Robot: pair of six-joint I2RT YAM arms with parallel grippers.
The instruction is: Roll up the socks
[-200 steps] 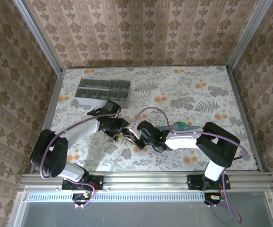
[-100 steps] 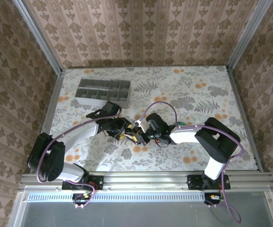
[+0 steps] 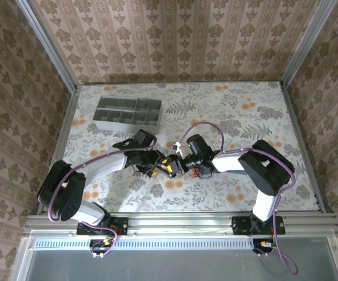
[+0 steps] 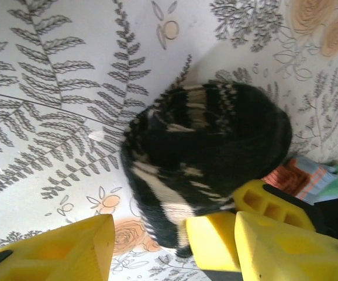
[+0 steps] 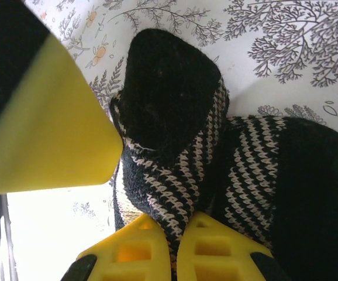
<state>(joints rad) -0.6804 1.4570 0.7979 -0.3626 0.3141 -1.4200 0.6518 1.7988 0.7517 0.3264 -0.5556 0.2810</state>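
The black-and-cream striped sock point(image 4: 216, 146) lies bunched into a lump on the flowered table. My right gripper point(image 5: 178, 234) is shut on a fold of that sock point(image 5: 175, 175) at its near edge. My left gripper point(image 4: 151, 240) is open. The sock's lower end reaches between its yellow fingers point(image 4: 58, 252) and touches neither. Behind the lump peeks the second sock point(image 4: 309, 175), with orange and teal fabric showing. In the top view the left gripper point(image 3: 157, 165) and right gripper point(image 3: 176, 167) meet tip to tip mid-table.
A grey compartment tray point(image 3: 125, 124) stands at the back left of the table. One yellow finger of the left gripper point(image 5: 46, 129) hangs close over the sock in the right wrist view. Patterned walls and metal rails enclose the table.
The right gripper has twisted and shifted slightly right, still shut on the sock. The right arm now covers the green toe seen earlier. The left jaws have narrowed.
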